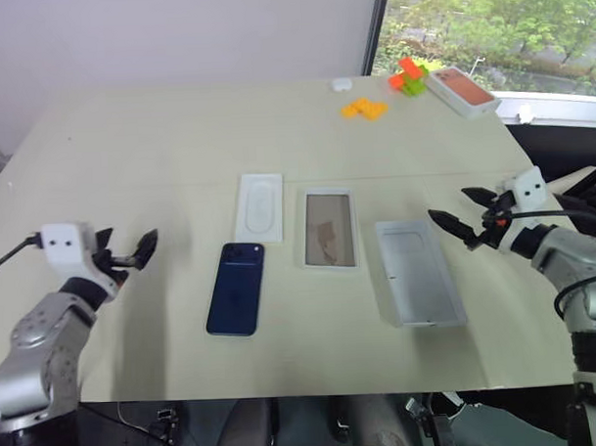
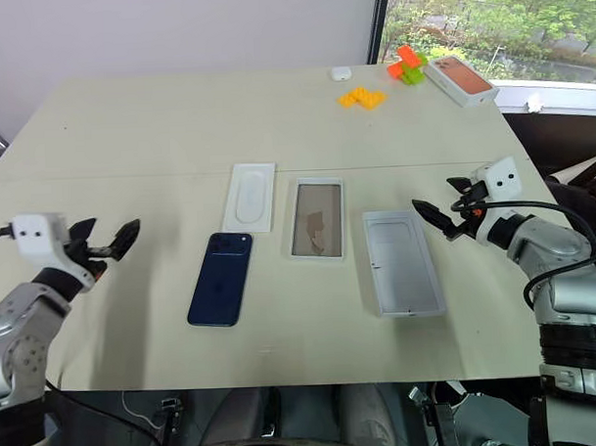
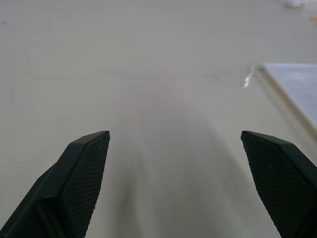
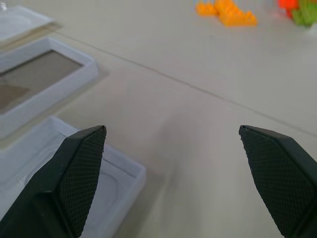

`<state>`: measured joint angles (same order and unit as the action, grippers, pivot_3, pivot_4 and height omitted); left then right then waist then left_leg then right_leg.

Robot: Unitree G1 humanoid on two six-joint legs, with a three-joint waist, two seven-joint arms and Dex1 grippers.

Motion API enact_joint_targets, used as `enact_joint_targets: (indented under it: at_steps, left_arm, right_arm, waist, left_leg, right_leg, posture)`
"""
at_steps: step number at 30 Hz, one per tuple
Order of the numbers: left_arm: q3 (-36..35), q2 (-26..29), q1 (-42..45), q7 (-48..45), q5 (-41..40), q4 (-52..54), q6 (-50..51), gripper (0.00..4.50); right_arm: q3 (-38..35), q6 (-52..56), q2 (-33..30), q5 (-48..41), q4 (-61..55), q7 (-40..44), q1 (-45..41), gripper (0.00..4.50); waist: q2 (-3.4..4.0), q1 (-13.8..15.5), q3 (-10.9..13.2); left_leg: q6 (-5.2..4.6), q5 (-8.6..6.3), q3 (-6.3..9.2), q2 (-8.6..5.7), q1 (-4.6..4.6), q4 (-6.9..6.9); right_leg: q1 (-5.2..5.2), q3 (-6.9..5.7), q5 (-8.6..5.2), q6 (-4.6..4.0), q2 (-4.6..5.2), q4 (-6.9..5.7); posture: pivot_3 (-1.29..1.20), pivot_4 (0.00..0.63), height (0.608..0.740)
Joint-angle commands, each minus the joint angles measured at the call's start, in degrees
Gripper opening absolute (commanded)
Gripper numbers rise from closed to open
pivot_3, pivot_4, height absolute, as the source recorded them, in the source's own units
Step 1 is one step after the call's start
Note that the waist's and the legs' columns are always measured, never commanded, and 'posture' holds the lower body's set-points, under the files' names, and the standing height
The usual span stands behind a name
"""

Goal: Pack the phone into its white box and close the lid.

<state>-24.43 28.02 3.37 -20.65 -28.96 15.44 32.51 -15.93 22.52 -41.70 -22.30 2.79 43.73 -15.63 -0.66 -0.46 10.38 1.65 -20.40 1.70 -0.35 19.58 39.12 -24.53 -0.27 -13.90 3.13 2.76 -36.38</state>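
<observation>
Clearly we have not begun the packing yet. Our left gripper [image 1: 131, 252] hangs over the desk [image 1: 177, 129] with its jaws spread wide and nothing between them, and our right gripper [image 1: 461, 215] is just as released and empty. The phone [image 1: 236, 288] lies flat on its face, dark back up, a little way off to the inner side of our left gripper and with its top end right up against the white insert. Between our two grippers sit the other pieces in a row: the thin white insert [image 1: 258, 207] just beyond the phone, then the white box [image 1: 330, 228], then the lid [image 1: 418, 272], which lies hollow side up close under our right gripper.

By our reckoning every step is left: lift the phone, lay it in the box, turn the lid over and seat it.

Some things we cannot make out. The box's floor shows a grey-brown patch, and we cannot tell whether that is a sheet, a reflection or bare card. The lid's printed top faces down, hidden. Far beyond our right gripper, an orange-printed box [image 1: 461, 89], coloured blocks [image 1: 407, 76] and a small white object [image 1: 341, 83] sit near the desk's far edge.
</observation>
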Motion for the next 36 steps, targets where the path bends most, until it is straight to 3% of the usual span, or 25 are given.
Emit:
enact_joint_targets:
  at_steps: [1, 5, 12, 17, 22, 26, 36]
  left_arm:
    - [4.49, -1.29, 6.25, 2.79, -2.29, 1.00, 7.62, 4.47]
    - [9.33, -2.65, 14.57, 6.49, -3.13, -0.83, 19.49, 4.47]
    - [4.94, -10.24, 26.19, 13.27, -8.17, -9.92, 31.99, 4.47]
    - [0.62, -14.37, 31.55, 16.91, -9.89, -15.96, 36.34, 4.47]
    - [1.79, -15.46, 34.46, 17.68, -8.84, -19.09, 39.24, 4.47]
    - [3.91, -15.63, 36.50, 17.69, -7.81, -22.12, 43.30, 4.47]
    - [-0.98, -18.08, 41.30, 19.17, -7.46, -27.47, 48.86, 4.47]
  right_arm:
    - [-1.23, 0.95, -1.32, -0.69, -7.29, -0.71, 0.85, 4.50]
    - [1.84, 3.39, -3.30, -1.04, -15.76, 1.24, 1.62, 4.50]
    - [12.54, 10.74, -1.50, -6.30, -32.04, 3.63, -0.19, 4.50]
    - [16.53, 12.64, 2.78, -7.23, -34.34, 1.28, -2.07, 4.50]
    - [18.82, 13.27, 4.85, -7.13, -35.84, 0.25, -1.55, 4.50]
    - [19.24, 13.41, 5.53, -6.99, -35.85, -0.28, -1.53, 4.50]
    - [19.23, 13.21, 5.52, -6.64, -35.90, -1.01, -0.32, 4.50]
  waist:
    - [0.00, 0.03, 0.00]
    - [-0.01, -0.02, 0.00]
    - [-0.05, -0.31, 0.00]
    - [-0.16, -0.01, 0.01]
    - [-0.18, 0.14, 0.00]
    - [-0.18, 0.21, 0.00]
    - [-0.18, 1.06, -0.03]
  left_leg:
    - [0.00, 0.00, 0.00, 0.00, 0.00, 0.00]
    - [-0.01, 0.00, 0.01, -0.04, 0.02, 0.07]
    - [0.01, 0.01, 0.03, 0.04, -0.04, 0.06]
    - [0.13, 0.08, 0.06, -0.10, -0.02, 0.12]
    - [0.53, 0.30, 0.11, -0.14, 0.02, 0.11]
    - [0.54, 0.31, 0.11, -0.17, 0.02, 0.11]
    - [0.57, 0.33, 0.12, -0.21, -0.04, 0.11]
  right_leg:
    - [0.01, 0.00, 0.00, 0.01, 0.00, 0.00]
    - [0.01, 0.02, 0.08, 0.13, -0.04, -0.04]
    - [0.00, 0.02, 0.08, 0.14, -0.20, -0.06]
    - [0.01, 0.02, 0.09, 0.15, -0.10, -0.11]
    - [0.00, 0.02, 0.09, 0.16, -0.06, -0.05]
    - [0.01, 0.02, 0.09, 0.16, -0.06, -0.05]
    - [0.03, 0.02, 0.09, 0.16, -0.09, -0.13]
  posture:
    - [0.00, 0.150, 0.740]
    - [0.00, 0.150, 0.740]
    - [0.00, 0.150, 0.740]
    - [0.00, 0.150, 0.740]
    - [0.00, 0.150, 0.740]
    - [0.00, 0.150, 0.740]
    - [0.00, 0.150, 0.740]
